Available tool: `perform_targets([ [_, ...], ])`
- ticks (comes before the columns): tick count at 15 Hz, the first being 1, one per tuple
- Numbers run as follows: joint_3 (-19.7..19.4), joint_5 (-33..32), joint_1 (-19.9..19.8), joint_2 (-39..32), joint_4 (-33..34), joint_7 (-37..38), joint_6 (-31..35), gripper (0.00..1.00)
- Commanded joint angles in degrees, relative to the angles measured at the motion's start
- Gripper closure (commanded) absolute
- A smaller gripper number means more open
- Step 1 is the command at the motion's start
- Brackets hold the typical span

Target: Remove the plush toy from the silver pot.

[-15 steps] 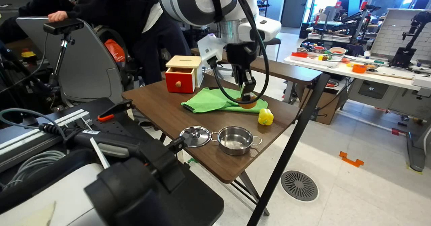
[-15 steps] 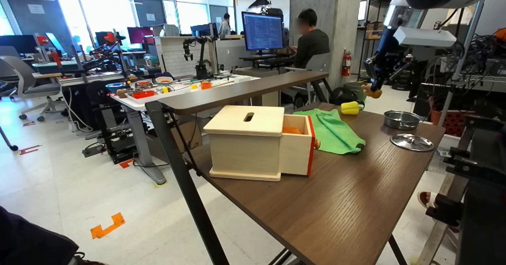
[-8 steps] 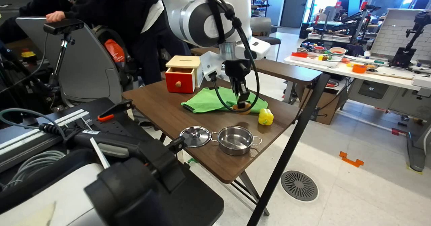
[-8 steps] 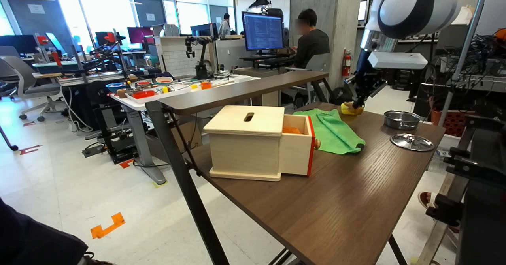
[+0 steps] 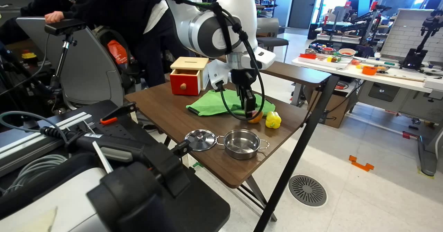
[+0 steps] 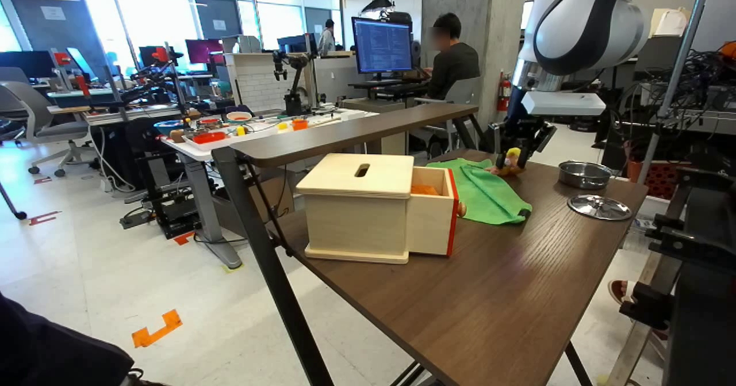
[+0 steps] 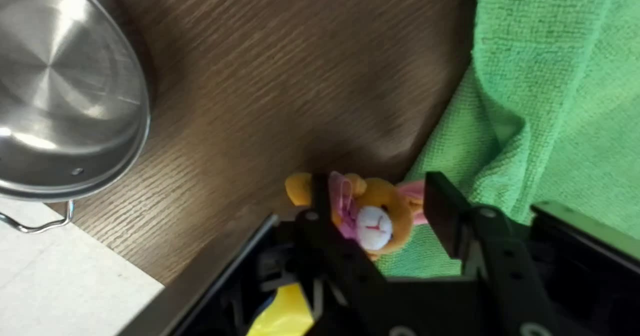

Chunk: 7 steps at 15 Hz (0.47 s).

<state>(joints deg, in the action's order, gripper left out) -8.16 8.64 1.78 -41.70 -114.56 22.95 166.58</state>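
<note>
Plush toy (image 7: 372,213): orange, with a white muzzle, a reddish mouth line, dark eyes, pink at the ears and a purple-pink ribbon; quantity one.
Toy position: outside the silver pot (image 5: 240,155), at the edge of the green cloth (image 7: 575,115) – head over the cloth, one limb over the table (image 6: 477,305).
Gripper (image 7: 377,188): quantity one; its two fingers (image 7: 442,206) stood spread apart with the toy between them, one finger crossing in front of the body.
Yellow object (image 5: 273,120): quantity one; it sat just beside the toy.
Cloth: quantity one; it lay creased.
Pot: quantity one; it stood upright – two loop handles, shiny inner base visible.
Lid (image 5: 201,140): quantity one; in both exterior views it lay beside the pot, knob up.
Wooden box (image 6: 356,219): quantity one; its single red-fronted drawer (image 5: 190,81) stood partly out, and an orange piece (image 6: 424,190) showed inside.
</note>
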Motion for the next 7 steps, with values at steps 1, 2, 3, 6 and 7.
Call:
perform_targets([
  [1, 0.75, 2.12, -1.32, 3.68, -3.01, -1.32, 1.65, 0.17],
  [2, 0.63, 2.45, -1.23, 5.7, -4.92, -1.29, 2.9, 0.08],
  [3, 0.62, 2.65, -1.18, 7.37, -6.63, -1.55, 4.56, 0.02],
  [6, -0.18, 1.97, -0.37, 5.65, -5.03, -1.6, 5.06, 0.0],
  [7, -0.13, 1.94, -0.32, 6.95, -6.48, -1.81, 5.42, 0.0],
])
